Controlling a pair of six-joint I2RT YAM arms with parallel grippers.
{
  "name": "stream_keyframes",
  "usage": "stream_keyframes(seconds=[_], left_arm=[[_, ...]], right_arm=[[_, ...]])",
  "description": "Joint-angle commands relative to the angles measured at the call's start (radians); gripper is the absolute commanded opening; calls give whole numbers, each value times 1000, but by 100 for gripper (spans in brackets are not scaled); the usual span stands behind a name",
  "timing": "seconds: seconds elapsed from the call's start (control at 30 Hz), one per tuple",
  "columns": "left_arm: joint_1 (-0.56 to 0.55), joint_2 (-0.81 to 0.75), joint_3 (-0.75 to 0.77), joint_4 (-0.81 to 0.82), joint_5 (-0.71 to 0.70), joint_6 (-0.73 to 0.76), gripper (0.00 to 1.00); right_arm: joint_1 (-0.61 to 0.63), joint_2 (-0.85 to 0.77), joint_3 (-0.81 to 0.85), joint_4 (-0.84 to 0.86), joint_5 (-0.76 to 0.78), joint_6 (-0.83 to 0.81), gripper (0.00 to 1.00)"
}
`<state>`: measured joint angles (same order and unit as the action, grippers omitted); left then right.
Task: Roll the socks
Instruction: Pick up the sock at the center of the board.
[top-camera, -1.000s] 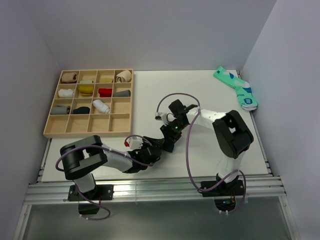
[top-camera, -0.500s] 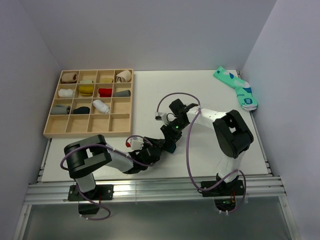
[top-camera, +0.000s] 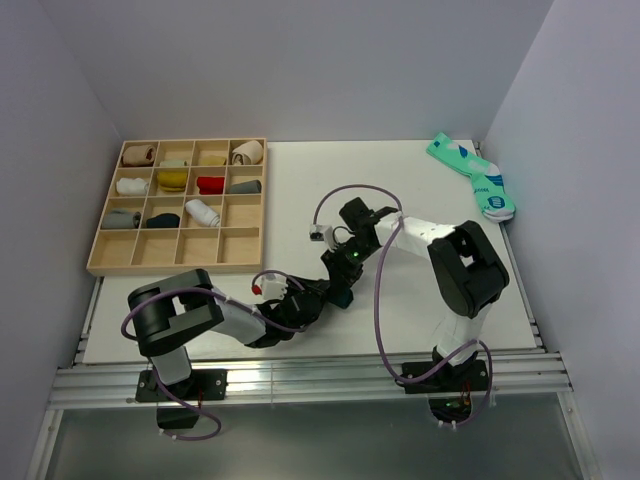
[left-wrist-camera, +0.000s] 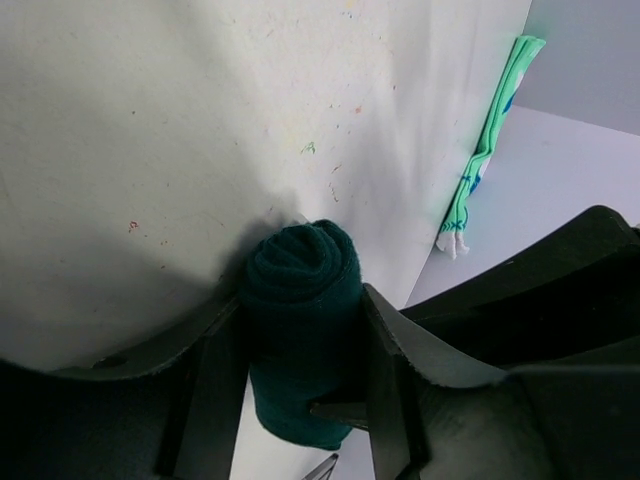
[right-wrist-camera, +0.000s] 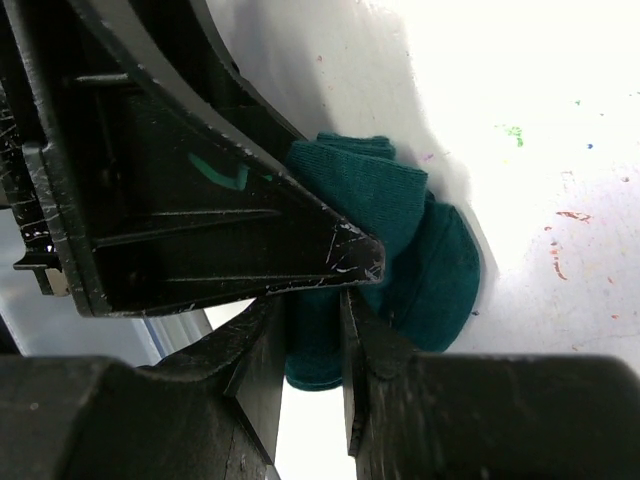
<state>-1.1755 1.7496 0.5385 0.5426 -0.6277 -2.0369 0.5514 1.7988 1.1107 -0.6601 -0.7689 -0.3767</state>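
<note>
Evidently the left hand (left-wrist-camera: 300, 300) has closed in a little and now grips the dark green sock roll (left-wrist-camera: 305, 258) near the middle of the tabletop (left-wrist-camera: 150, 120), while the right hand (right-wrist-camera: 312, 310) seems clamped on the same roll, so rolling looks nearly done.

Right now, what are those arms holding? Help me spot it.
On the white table, look near the front edge where the two black arms meet. Both sets of jaws pinch a dark green sock roll. Unlike the flat mint-green pair far right, it is a tight spiral.
</note>
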Motion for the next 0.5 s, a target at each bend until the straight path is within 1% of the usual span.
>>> stream_keyframes(seconds=[0.0,0.1,0.13,0.2,0.23,0.27,0.3,0.33,0.37,0.43,0.47], left_arm=[[-18,62,-17,-128,187,-155,46],[-18,67,-18,-110,192,-149,38],[-18,70,-18,-110,192,-148,30],[-16,70,-17,-109,195,-143,21],[-16,73,-17,-104,197,-140,12],[-13,73,-18,-101,200,-135,8],[-10,74,-18,-101,207,-125,0],[-7,73,-18,-101,210,-117,0],[2,73,-17,-99,209,-97,0],[13,56,-14,-116,204,-77,0],[19,51,-12,-121,206,-40,0]], right_arm=[[30,-65,11,60,-190,-16,5],[30,-56,15,54,-185,-22,5],[30,-52,14,50,-184,-27,5],[30,-52,12,40,-178,-39,5],[30,-56,11,37,-172,-44,5],[30,-59,6,40,-146,-47,6],[30,-73,3,39,-132,-48,11],[30,-81,1,34,-118,-54,14],[27,-90,0,25,-83,-57,21],[25,-122,-3,4,-54,-70,29],[16,-134,-6,1,1,-67,37]])
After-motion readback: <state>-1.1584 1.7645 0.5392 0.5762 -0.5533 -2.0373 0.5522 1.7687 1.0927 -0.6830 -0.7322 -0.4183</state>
